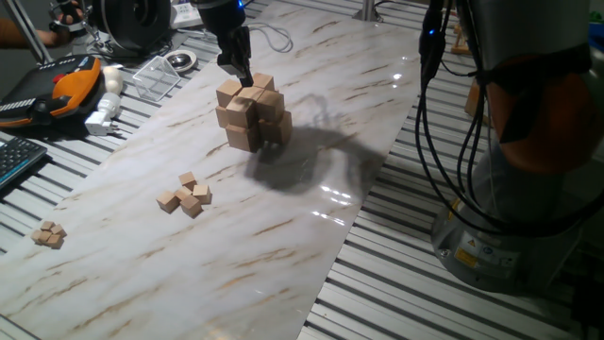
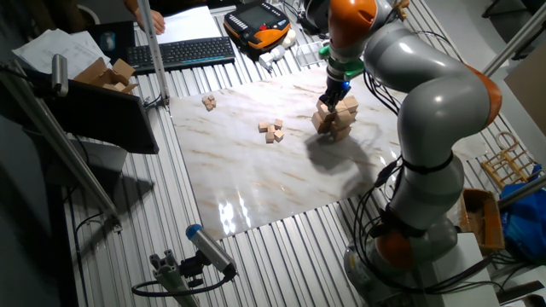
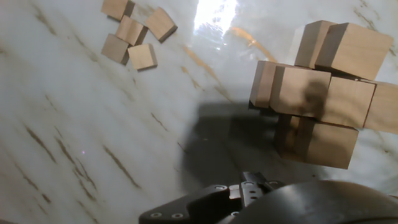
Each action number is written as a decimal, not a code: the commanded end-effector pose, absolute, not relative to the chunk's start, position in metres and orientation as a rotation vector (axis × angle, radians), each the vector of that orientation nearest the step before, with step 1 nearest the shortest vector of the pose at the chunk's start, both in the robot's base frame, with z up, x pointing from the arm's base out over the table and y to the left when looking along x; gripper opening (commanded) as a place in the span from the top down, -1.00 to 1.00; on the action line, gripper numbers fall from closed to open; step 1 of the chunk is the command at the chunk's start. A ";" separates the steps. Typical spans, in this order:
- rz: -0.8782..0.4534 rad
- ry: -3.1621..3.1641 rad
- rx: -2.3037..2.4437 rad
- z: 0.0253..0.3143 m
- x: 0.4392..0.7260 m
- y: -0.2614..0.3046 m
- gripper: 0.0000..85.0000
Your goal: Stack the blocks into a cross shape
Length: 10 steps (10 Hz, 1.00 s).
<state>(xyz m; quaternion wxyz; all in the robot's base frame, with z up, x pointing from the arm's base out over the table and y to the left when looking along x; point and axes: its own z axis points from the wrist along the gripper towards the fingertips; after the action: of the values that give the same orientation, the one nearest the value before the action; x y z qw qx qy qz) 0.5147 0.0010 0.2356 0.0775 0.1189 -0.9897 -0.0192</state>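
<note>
— So, where are the little blocks?

— On the marble table, out on the left, in a small heap. Another tiny bunch sits even further left, near the table edge.

— And the gripper?

— Over to the right of them. It hangs right over the cross shape, at its top, so close I cannot say if it touches.

— Is it holding a block?

— No. The fingers look close together, and nothing shows between them. In the hand view only the dark base of the hand shows at the bottom.

— So which way would it go for another block?

— I think it would go away from the stack, across the bare marble, toward the heap. The heap is well apart from the stack. The blocks lie turned every which way, so no long side to line up with.

— Any words to read?

— None I can read. The sticker on the robot base is too small.
</note>
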 end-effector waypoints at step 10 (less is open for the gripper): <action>-0.057 -2.998 0.331 0.236 0.515 0.001 1.00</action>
<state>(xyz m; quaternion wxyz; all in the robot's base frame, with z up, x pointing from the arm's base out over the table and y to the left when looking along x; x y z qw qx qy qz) 0.5148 0.0008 0.2356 0.0617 0.1072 -0.9922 -0.0160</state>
